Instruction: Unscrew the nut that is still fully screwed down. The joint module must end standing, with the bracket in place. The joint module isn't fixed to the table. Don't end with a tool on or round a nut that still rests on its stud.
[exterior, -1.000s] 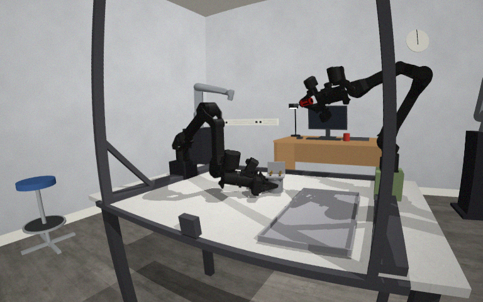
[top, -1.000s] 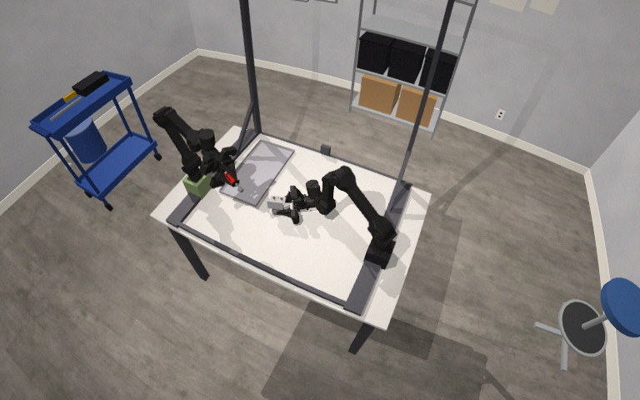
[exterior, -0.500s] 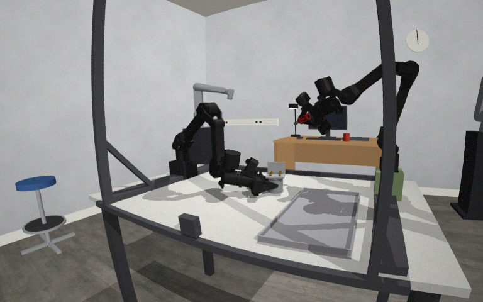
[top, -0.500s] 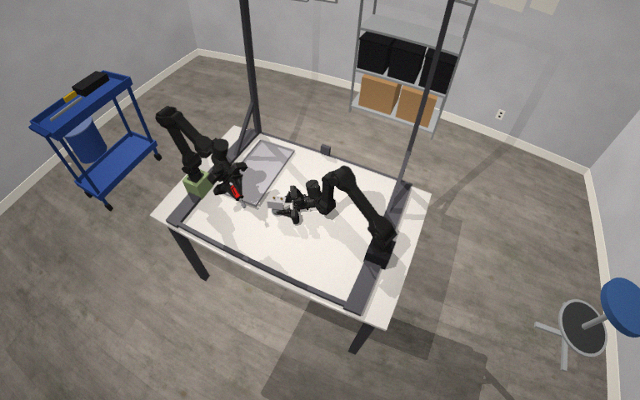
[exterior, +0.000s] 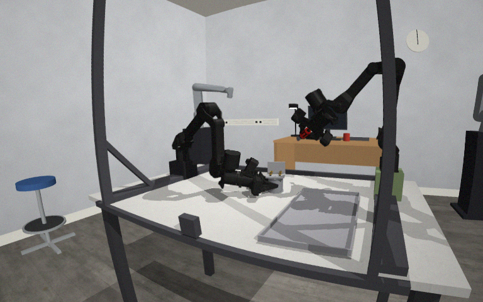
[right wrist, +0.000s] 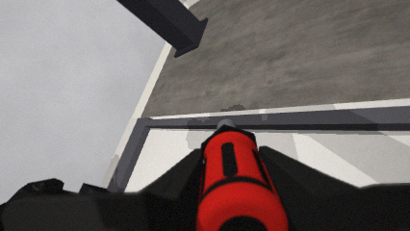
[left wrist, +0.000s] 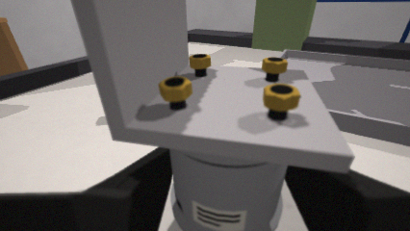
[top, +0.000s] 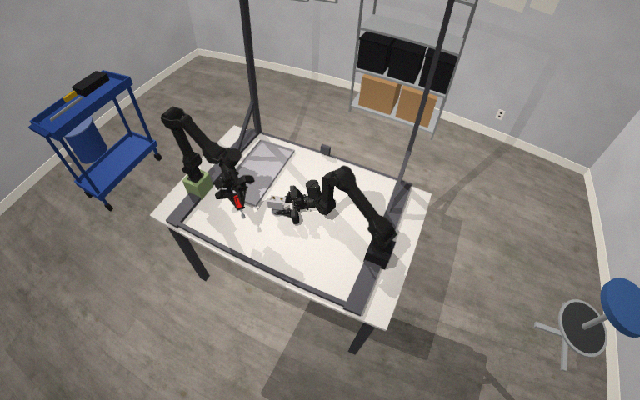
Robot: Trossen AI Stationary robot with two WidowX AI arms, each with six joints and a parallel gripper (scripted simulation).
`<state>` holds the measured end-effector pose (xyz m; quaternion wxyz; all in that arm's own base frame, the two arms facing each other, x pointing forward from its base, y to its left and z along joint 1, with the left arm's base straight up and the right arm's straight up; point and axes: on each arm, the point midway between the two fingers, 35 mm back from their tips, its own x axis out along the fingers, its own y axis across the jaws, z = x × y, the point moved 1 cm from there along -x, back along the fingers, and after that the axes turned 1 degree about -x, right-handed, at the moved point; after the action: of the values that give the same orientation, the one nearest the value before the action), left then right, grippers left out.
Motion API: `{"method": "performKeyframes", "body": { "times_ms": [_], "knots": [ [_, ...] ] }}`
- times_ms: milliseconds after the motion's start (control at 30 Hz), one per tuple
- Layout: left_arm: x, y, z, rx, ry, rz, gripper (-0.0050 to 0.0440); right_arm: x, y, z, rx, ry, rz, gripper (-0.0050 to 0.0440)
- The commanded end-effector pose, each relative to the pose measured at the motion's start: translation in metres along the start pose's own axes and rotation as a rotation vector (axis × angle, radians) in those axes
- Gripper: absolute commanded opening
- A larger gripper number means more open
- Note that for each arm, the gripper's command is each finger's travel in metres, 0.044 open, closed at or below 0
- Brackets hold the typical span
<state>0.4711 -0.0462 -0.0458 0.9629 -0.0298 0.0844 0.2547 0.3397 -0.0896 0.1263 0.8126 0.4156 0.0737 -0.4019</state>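
With my left jaws (top: 282, 203) (exterior: 276, 184) I grip the module (exterior: 280, 184) (left wrist: 226, 188), upright on the table (top: 264, 237) (exterior: 227, 220) (left wrist: 48, 159) (right wrist: 164, 149), bracket (top: 274, 205) (exterior: 276, 167) (left wrist: 226, 115) in place and four nuts (top: 282, 198) (exterior: 280, 173) (left wrist: 281, 97) on their studs; I cannot tell which is fully down. Well apart, my right jaws (top: 239, 202) (exterior: 304, 133) clasp the red driver (top: 238, 201) (exterior: 305, 132) (right wrist: 233, 159). I judge this the approach: pick the seated nut, align the driver above it, lower squarely and unscrew while bracing the module.

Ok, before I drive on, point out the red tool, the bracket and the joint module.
Red tool (top: 238, 202) (exterior: 305, 133) (right wrist: 241, 197): top, exterior, right wrist; red body.
Bracket (top: 275, 205) (exterior: 276, 166) (left wrist: 226, 103): top, exterior, upright plate; left wrist, flat plate.
Joint module (exterior: 280, 182) (left wrist: 228, 185): exterior, left wrist; grey side.
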Motion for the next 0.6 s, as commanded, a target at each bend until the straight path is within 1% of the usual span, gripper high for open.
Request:
{"method": "performKeyframes", "body": {
  "times_ms": [0, 33, 200, 300, 467, 567],
  "knots": [
    [0.003, -0.004, 0.015, -0.027, -0.027, -0.003, 0.0245, 0.008, -0.002, -0.011, -0.038, -0.041, -0.052, 0.013],
    [0.003, -0.004, 0.015, -0.027, -0.027, -0.003, 0.0245, 0.01, -0.006, -0.016, -0.054, -0.047, -0.072, 0.013],
    [0.003, -0.004, 0.015, -0.027, -0.027, -0.003, 0.0245, 0.01, -0.006, -0.015, -0.053, -0.047, -0.071, 0.013],
    [0.003, -0.004, 0.015, -0.027, -0.027, -0.003, 0.0245, 0.012, -0.026, -0.028, -0.133, -0.066, -0.13, 0.013],
    [0.003, -0.004, 0.015, -0.027, -0.027, -0.003, 0.0245, 0.015, -0.046, -0.043, -0.222, -0.11, -0.203, 0.013],
    [0.003, -0.004, 0.015, -0.027, -0.027, -0.003, 0.0245, 0.018, -0.05, -0.051, -0.266, -0.141, -0.237, 0.013]
  ]
}}
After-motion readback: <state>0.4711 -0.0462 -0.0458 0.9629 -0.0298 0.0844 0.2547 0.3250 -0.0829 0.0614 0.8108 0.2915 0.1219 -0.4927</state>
